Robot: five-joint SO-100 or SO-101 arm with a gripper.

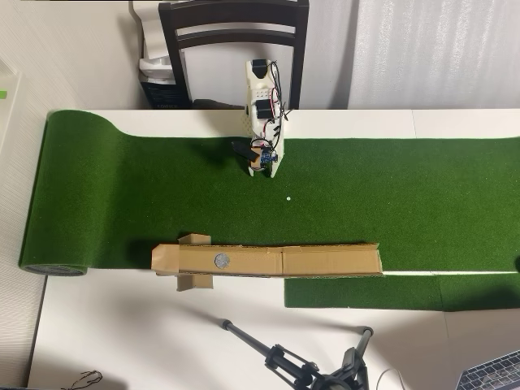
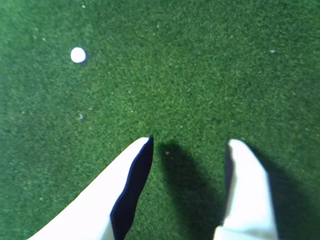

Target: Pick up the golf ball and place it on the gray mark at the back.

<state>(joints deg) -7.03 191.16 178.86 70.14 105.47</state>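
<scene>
A round grey-white thing (image 1: 221,260), seemingly the gray mark, lies in a long cardboard trough (image 1: 325,261) at the near edge of the green turf (image 1: 122,187). A tiny white dot (image 1: 288,197), seemingly the golf ball, sits on the turf just in front of the arm; in the wrist view it (image 2: 78,54) is at the upper left. My gripper (image 1: 264,166) hangs over the turf by the arm's base, far from the trough. In the wrist view the gripper (image 2: 191,141) is open and empty, with only turf between its white fingers (image 2: 125,190).
A dark chair (image 1: 234,32) stands behind the table at the back. A black tripod (image 1: 313,366) lies across the white tabletop (image 1: 130,333) in front. The turf ends in a roll (image 1: 54,269) at the left. A laptop corner (image 1: 496,372) shows at bottom right.
</scene>
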